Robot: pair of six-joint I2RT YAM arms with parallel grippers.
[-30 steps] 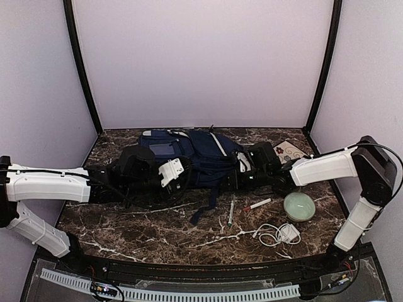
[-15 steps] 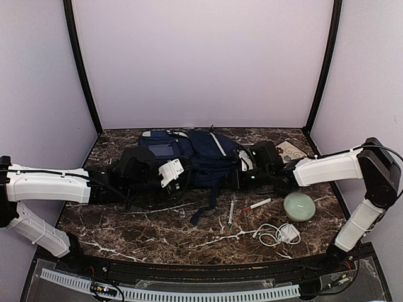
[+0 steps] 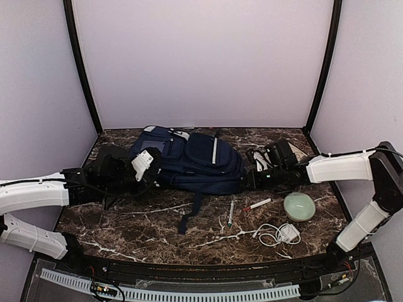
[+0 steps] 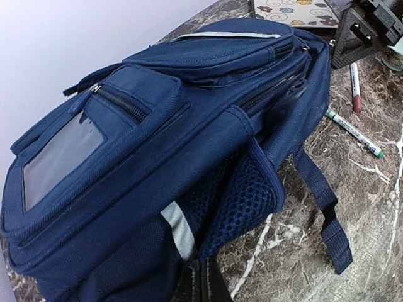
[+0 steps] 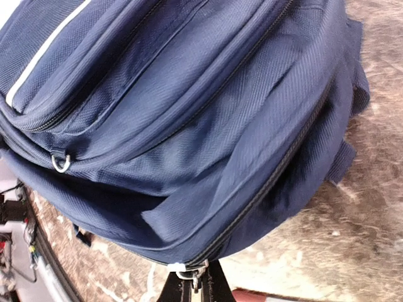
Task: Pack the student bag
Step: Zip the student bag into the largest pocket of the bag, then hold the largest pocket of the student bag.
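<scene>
The student bag [image 3: 189,158], navy with white stripes, lies on its side across the back of the table. My left gripper [image 3: 153,172] is shut on fabric at the bag's left end; in the left wrist view the closed gripper [image 4: 201,280] pinches the bag [image 4: 157,145] just below the mesh side pocket [image 4: 242,201]. My right gripper [image 3: 247,180] is at the bag's right end. In the right wrist view it [image 5: 200,288] is shut on the zipper pull [image 5: 189,275] of the bag [image 5: 189,107]. The zipper looks closed.
A green pen [image 3: 231,211] and a red pen [image 3: 257,204] lie in front of the bag. A pale green bowl [image 3: 298,206] and a white charger with cable [image 3: 278,234] sit at the front right. A flowered notebook [image 3: 296,151] lies behind my right arm.
My left gripper has pulled left and my right gripper has moved right. The bag has shifted left and is stretched out flatter between them.
</scene>
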